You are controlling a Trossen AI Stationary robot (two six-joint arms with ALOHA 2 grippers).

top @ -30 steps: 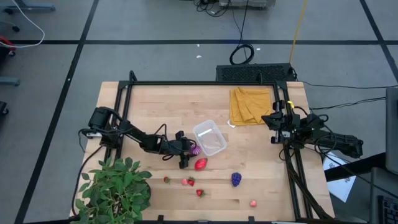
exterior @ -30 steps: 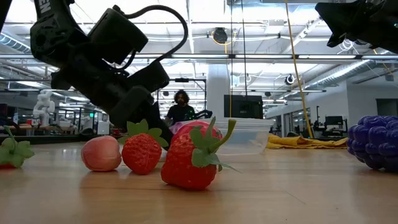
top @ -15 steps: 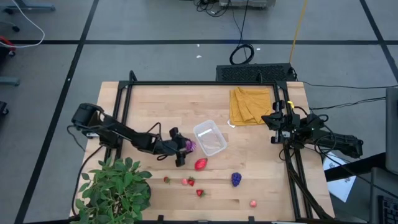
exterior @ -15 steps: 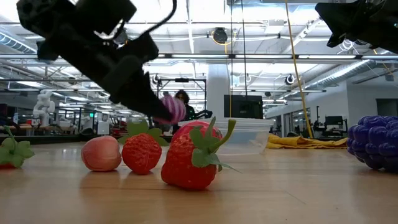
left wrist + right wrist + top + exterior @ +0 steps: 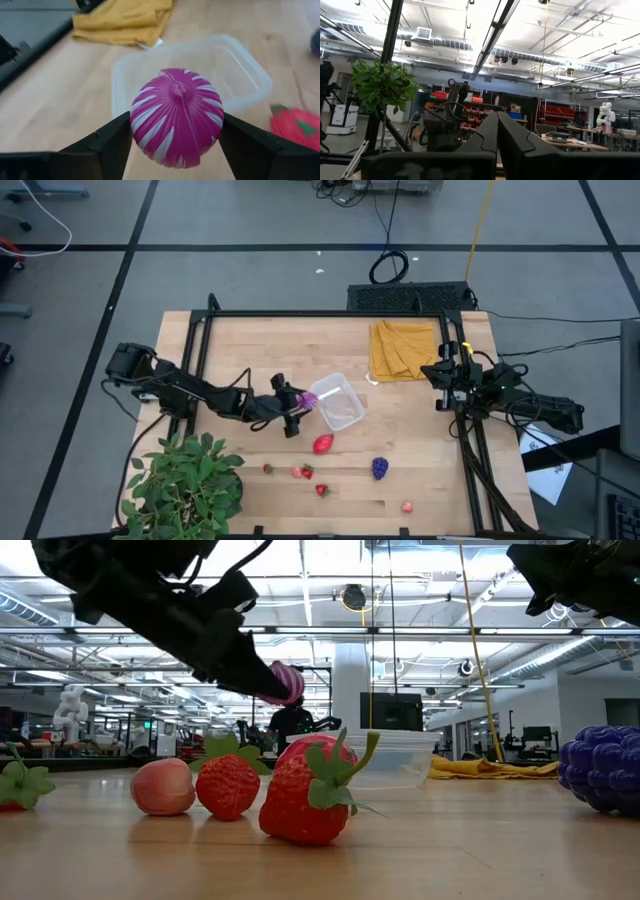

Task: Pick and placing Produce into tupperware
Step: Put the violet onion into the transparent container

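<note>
My left gripper (image 5: 304, 404) is shut on a round magenta fruit with white stripes (image 5: 176, 116), held above the table just left of the clear tupperware (image 5: 337, 401). The tupperware (image 5: 240, 65) stands on its base with nothing inside. More produce lies on the wood nearer the front edge: a large strawberry (image 5: 322, 444), a purple grape bunch (image 5: 380, 468), small strawberries (image 5: 306, 472) and a pink piece (image 5: 407, 506). My right gripper (image 5: 496, 131) is shut on nothing, parked at the table's right side (image 5: 443, 372) and pointing up into the room. My left gripper pinches the magenta fruit between its two fingers, one finger (image 5: 112, 142) on each opposite side at the fruit's widest part (image 5: 137, 122). The fingers come from the table's left, slanting slightly down. The fruit (image 5: 283, 683) is lifted clear of the table, its stem nub toward the wrist camera.
A folded mustard-yellow cloth (image 5: 404, 348) lies at the far right behind the tupperware. A green potted plant (image 5: 185, 480) stands at the near left corner. Black frame rails (image 5: 200, 360) run along the table's left, far and right sides.
My left gripper has risen with the magenta fruit and moved a little toward the far edge and the tupperware. The fruit, low by the table a second ago, now hangs well above the strawberries in the low view.
</note>
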